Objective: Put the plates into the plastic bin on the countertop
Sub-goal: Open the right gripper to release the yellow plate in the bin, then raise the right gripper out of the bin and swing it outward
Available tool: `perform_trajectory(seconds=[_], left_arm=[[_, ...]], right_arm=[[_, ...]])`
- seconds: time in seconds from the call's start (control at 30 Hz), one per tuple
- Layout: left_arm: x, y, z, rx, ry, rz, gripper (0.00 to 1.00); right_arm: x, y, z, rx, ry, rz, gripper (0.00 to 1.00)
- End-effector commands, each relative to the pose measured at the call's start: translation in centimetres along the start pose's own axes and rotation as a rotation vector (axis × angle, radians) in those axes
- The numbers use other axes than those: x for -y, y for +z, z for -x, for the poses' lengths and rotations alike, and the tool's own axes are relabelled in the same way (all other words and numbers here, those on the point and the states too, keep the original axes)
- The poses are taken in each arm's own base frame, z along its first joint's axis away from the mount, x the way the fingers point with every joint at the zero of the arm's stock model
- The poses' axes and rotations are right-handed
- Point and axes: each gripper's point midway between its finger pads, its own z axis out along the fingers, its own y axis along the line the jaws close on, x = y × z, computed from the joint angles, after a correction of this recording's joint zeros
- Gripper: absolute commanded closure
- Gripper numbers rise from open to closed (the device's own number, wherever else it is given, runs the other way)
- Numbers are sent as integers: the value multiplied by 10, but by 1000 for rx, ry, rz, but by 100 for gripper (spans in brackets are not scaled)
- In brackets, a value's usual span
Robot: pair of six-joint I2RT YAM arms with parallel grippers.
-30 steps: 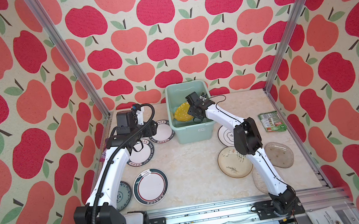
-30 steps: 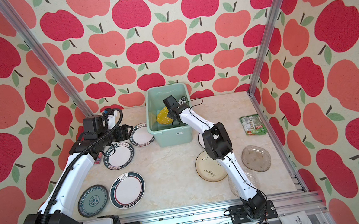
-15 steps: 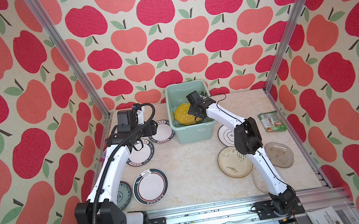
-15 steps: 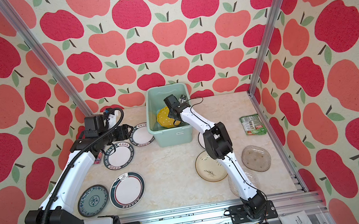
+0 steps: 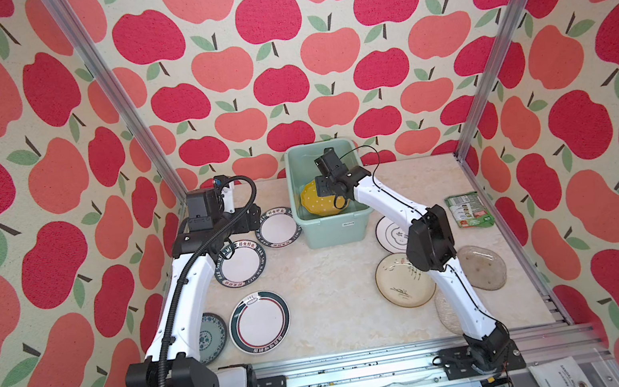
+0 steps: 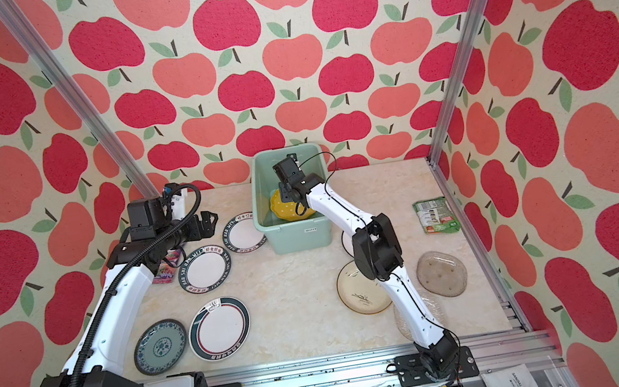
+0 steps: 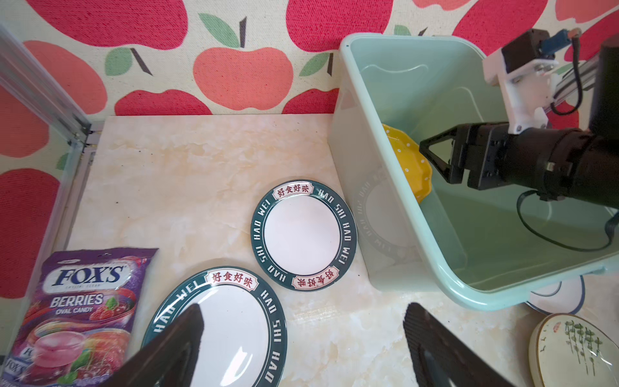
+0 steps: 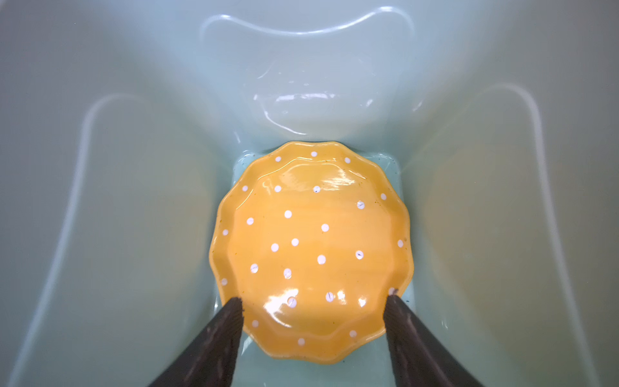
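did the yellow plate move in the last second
Yes. In a top view the yellow plate has shifted down toward the front wall of the plastic bin, beneath the open right hand.

Walled on three sides in cream wallpaper (image 5: pixel 278 60) printed with red and coral apples; framed by aluminium posts (image 5: pixel 110 91) at upper left and right; lit evenly.

Left arm (image 5: pixel 188 289) & right arm (image 5: pixel 385 203): white links, blk joints, blk cables.
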Motion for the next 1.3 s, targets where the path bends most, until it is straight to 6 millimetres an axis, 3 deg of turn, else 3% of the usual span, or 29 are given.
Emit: perform_trajectory(seconds=[0.0, 0.2, 0.33, 0.5, 0.63, 0.83, 1.0, 1.13, 1.27], left_arm=[[-7, -38, 47, 207, 58, 59, 1], [-2, -66, 70, 284, 70, 32, 1], [12, -72, 78, 307, 33, -50, 1], [30, -74, 80, 324, -80, -176, 1], [38, -71, 78, 301, -141, -234, 1], [39, -69, 75, 237, -194, -244, 1], [29, -68, 75, 179, -300, -236, 1], [19, -55, 68, 123, -412, -229, 1], [21, -44, 61, 86, -441, -238, 1]], right_arm=[[-24, -69, 62, 238, -194, 134, 31], [-26, -130, 58, 295, -368, 253, 30], [-21, -156, 41, 230, -509, 280, 26], [-19, -188, 30, 274, -620, 336, 18], [-18, -213, 27, 312, -646, 375, 1], [-20, -268, 37, 466, -506, 454, 1], [0, -280, 39, 454, -419, 517, 1], [35, -280, 41, 430, -301, 477, 1], [75, -279, 37, 351, -151, 477, 4]])
